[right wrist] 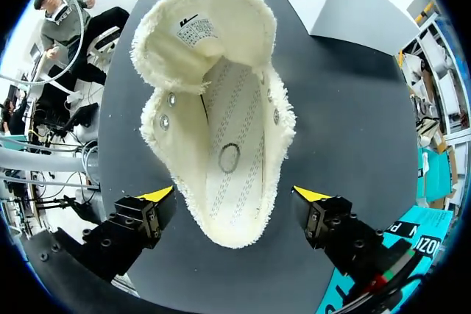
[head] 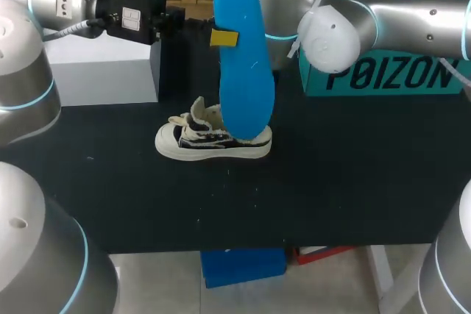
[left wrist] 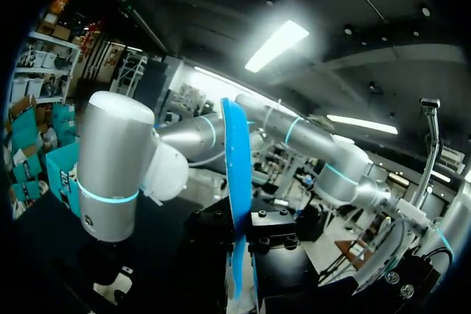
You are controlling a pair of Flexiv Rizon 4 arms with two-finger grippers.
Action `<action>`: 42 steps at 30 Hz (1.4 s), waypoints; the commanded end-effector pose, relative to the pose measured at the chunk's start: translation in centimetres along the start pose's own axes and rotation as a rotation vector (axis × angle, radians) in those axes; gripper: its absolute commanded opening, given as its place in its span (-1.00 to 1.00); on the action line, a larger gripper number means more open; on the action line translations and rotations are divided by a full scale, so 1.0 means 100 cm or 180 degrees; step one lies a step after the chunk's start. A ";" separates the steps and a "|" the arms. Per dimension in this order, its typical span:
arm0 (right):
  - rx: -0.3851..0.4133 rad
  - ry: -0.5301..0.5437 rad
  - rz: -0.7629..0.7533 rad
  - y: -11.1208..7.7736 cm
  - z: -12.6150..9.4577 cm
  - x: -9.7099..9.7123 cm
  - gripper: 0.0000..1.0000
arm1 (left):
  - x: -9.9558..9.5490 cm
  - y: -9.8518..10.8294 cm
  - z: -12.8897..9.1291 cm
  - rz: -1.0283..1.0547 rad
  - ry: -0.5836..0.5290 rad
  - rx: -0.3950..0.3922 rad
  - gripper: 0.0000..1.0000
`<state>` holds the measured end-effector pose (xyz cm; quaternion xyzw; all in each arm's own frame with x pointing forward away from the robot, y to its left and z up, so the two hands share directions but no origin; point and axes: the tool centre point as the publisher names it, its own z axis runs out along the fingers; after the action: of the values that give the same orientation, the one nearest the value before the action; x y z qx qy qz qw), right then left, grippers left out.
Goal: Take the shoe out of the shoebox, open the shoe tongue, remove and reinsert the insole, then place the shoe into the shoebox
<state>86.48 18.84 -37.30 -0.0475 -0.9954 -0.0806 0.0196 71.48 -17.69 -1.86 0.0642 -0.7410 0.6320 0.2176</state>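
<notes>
Judged step: insole out, reinsertion pending. The left hand [head: 224,37] is grasping the insole [head: 243,64] upright over the shoe [head: 213,141], which is resting on the table [head: 353,182]. The right hand [right wrist: 234,195] is hovering released above the heel. The next move is calling for feeding the insole toe-first into the opening.

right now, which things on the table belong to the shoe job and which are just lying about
Part of the job:
black-and-white canvas shoe
long blue insole, held upright in the left gripper
teal cardboard shoebox
right gripper, open above the shoe

Just lying about:
plain white box at the back of the black table
</notes>
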 end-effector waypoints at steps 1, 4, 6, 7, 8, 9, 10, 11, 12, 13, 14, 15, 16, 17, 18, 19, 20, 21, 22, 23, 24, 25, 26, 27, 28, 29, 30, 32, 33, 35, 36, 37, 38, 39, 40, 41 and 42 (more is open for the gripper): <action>-0.0179 -0.0086 -0.0005 -0.012 -0.003 0.010 1.00 | 0.000 0.001 0.001 0.0005 -0.0014 0.0009 -1.00; -0.0511 -0.0158 0.0023 -0.018 0.004 0.012 1.00 | 0.000 0.001 0.001 0.0005 -0.0014 0.0009 -1.00; -0.0646 -0.0174 0.0024 -0.019 0.009 0.013 1.00 | 0.000 0.001 0.001 0.0005 -0.0014 0.0009 -1.00; -0.0690 -0.0183 0.0024 -0.020 0.011 0.013 1.00 | 0.000 0.001 0.001 0.0005 -0.0014 0.0009 -1.00; -0.0737 -0.0188 0.0025 -0.020 0.012 0.013 1.00 | 0.000 0.001 0.001 0.0005 -0.0014 0.0009 -1.00; -0.0810 -0.0199 0.0017 -0.021 0.015 0.012 1.00 | 0.000 0.001 0.001 0.0005 -0.0014 0.0009 -1.00; -0.0851 -0.0205 0.0012 -0.021 0.016 0.012 1.00 | 0.000 0.001 0.001 0.0005 -0.0014 0.0009 -1.00; -0.0933 -0.0224 0.0007 -0.021 0.018 0.011 1.00 | 0.000 0.001 0.001 0.0005 -0.0014 0.0009 -1.00; -0.0997 -0.0238 0.0005 -0.022 0.019 0.010 1.00 | 0.000 0.001 0.001 0.0005 -0.0014 0.0009 -1.00; -0.1057 -0.0255 0.0002 -0.022 0.020 0.009 1.00 | 0.000 0.001 0.001 0.0005 -0.0014 0.0009 -1.00; -0.1112 -0.0271 -0.0002 -0.023 0.020 0.008 1.00 | 0.000 0.001 0.001 0.0005 -0.0014 0.0009 -1.00; -0.1159 -0.0279 -0.0007 -0.024 0.021 0.006 1.00 | 0.000 0.001 0.001 0.0005 -0.0014 0.0009 -1.00; -0.1204 -0.0286 -0.0015 -0.024 0.021 0.004 1.00 | 0.000 0.001 0.001 0.0005 -0.0014 0.0009 -1.00; -0.1261 -0.0300 -0.0025 -0.024 0.022 0.003 1.00 | 0.000 0.001 0.001 0.0005 -0.0014 0.0009 -1.00; -0.1293 -0.0308 -0.0030 -0.025 0.022 0.001 1.00 | 0.000 0.001 0.001 0.0005 -0.0014 0.0009 -1.00; -0.1334 -0.0311 -0.0033 -0.025 0.023 0.000 1.00 | 0.000 0.001 0.001 0.0005 -0.0014 0.0009 -1.00; -0.1384 -0.0313 -0.0037 -0.025 0.023 -0.002 1.00 | 0.000 0.001 0.001 0.0005 -0.0014 0.0009 -1.00; -0.1432 -0.0317 -0.0044 -0.025 0.025 -0.003 1.00 | 0.000 0.001 0.001 0.0005 -0.0014 0.0009 -1.00; -0.1468 -0.0317 -0.0045 -0.025 0.026 -0.004 1.00 | 0.000 0.001 0.001 0.0005 -0.0014 0.0009 -1.00; -0.1504 -0.0313 -0.0042 -0.025 0.027 -0.005 1.00 | 0.000 0.001 0.001 0.0005 -0.0014 0.0009 -1.00; -0.1548 -0.0312 -0.0042 -0.025 0.029 -0.006 1.00 | 0.000 0.001 0.001 0.0005 -0.0014 0.0009 -1.00; -0.1587 -0.0306 -0.0040 -0.025 0.031 -0.006 1.00 | 0.000 0.001 0.001 0.0005 -0.0014 0.0009 -1.00; -0.1618 -0.0302 -0.0035 -0.026 0.033 -0.007 1.00 | 0.000 0.001 0.001 0.0005 -0.0014 0.0009 -1.00; -0.1657 -0.0292 -0.0029 -0.026 0.034 -0.007 1.00 | 0.000 0.001 0.001 0.0005 -0.0014 0.0009 -1.00; -0.1700 -0.0288 -0.0029 -0.026 0.036 -0.007 1.00 | 0.000 0.001 0.001 0.0005 -0.0014 0.0009 -1.00; -0.1729 -0.0284 -0.0025 -0.026 0.038 -0.008 1.00 | 0.000 0.001 0.001 0.0005 -0.0014 0.0009 -1.00; -0.1765 -0.0281 -0.0015 -0.027 0.040 -0.008 1.00 | 0.000 0.001 0.001 0.0005 -0.0014 0.0009 -1.00; -0.1853 -0.0290 0.0000 -0.028 0.043 -0.009 1.00 | 0.000 0.001 0.001 0.0005 -0.0014 0.0009 -1.00; -0.1884 -0.0293 0.0004 -0.028 0.044 -0.009 1.00 | 0.000 0.001 0.001 0.0005 -0.0014 0.0009 -1.00; -0.1938 -0.0289 0.0020 -0.028 0.047 -0.009 1.00 | 0.000 0.001 0.001 0.0005 -0.0014 0.0009 -1.00; -0.1967 -0.0292 0.0029 -0.028 0.048 -0.010 1.00 | 0.000 0.001 0.001 0.0005 -0.0014 0.0009 -1.00; -0.1996 -0.0292 0.0036 -0.029 0.050 -0.010 1.00 | 0.000 0.001 0.001 0.0005 -0.0014 0.0009 -1.00; -0.2014 -0.0287 0.0041 -0.029 0.051 -0.010 1.00 | 0.000 0.001 0.001 0.0005 -0.0014 0.0009 -1.00; -0.2037 -0.0289 0.0046 -0.029 0.052 -0.010 1.00 | 0.000 0.001 0.001 0.0005 -0.0014 0.0009 -1.00; -0.2049 -0.0288 0.0050 -0.029 0.054 -0.010 1.00 | 0.000 0.001 0.001 0.0005 -0.0014 0.0009 -1.00; -0.2069 -0.0285 0.0053 -0.029 0.055 -0.010 1.00 | 0.000 0.001 0.001 0.0005 -0.0014 0.0009 -1.00; -0.2096 -0.0283 0.0057 -0.028 0.056 -0.010 1.00 | 0.000 0.001 0.001 0.0005 -0.0014 0.0009 -1.00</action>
<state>86.98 16.76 -42.62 -0.0645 -0.9331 -0.3520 -0.0352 71.47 -17.70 -1.86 0.0643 -0.7409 0.6321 0.2175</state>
